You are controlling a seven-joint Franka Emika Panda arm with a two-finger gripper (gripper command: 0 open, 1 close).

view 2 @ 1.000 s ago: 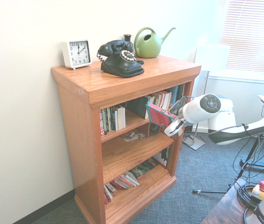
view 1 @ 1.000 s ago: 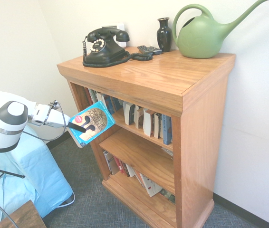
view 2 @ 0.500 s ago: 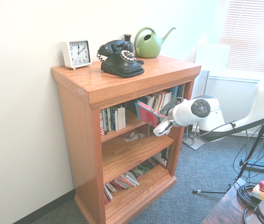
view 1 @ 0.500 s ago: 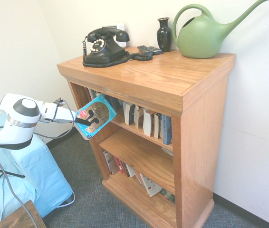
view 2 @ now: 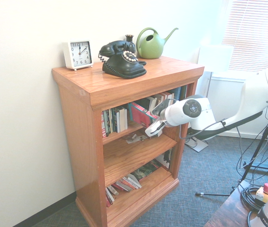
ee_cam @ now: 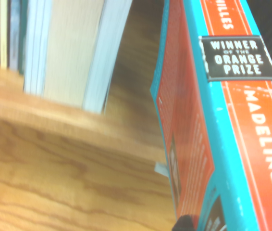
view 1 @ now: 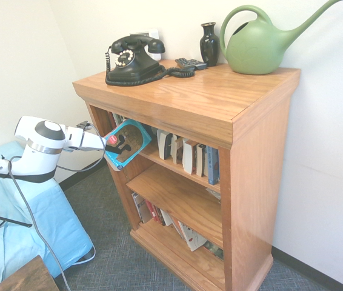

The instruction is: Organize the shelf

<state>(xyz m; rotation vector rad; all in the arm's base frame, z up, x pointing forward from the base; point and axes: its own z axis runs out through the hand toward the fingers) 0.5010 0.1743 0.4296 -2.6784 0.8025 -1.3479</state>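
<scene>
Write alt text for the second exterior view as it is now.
A white robot arm's gripper holds a red and blue book at the upper tier of a wooden bookcase holding other books. On its top stand a white clock, a black rotary telephone, a dark vase and a green watering can.

Shelf unit [view 1: 262, 157] is warm orange-brown wood with visible grain; the paperback book [ee_cam: 251, 115] has a red-orange spine edged in bright cyan, white lettering and a black label with white print, its front cover cyan-bordered around brown with black shapes and a red-pink round spot. Up top: glossy black rotary telephone [view 1: 136, 63] with a pale dial ring, matte green long-spouted watering can [view 1: 257, 48], shiny black slender vase [view 1: 209, 45], white square clock [view 2: 78, 55] with black numerals. Carpet [view 2: 209, 170] reads mottled blue-grey, draped cloth [view 1: 50, 218] pale blue.
</scene>
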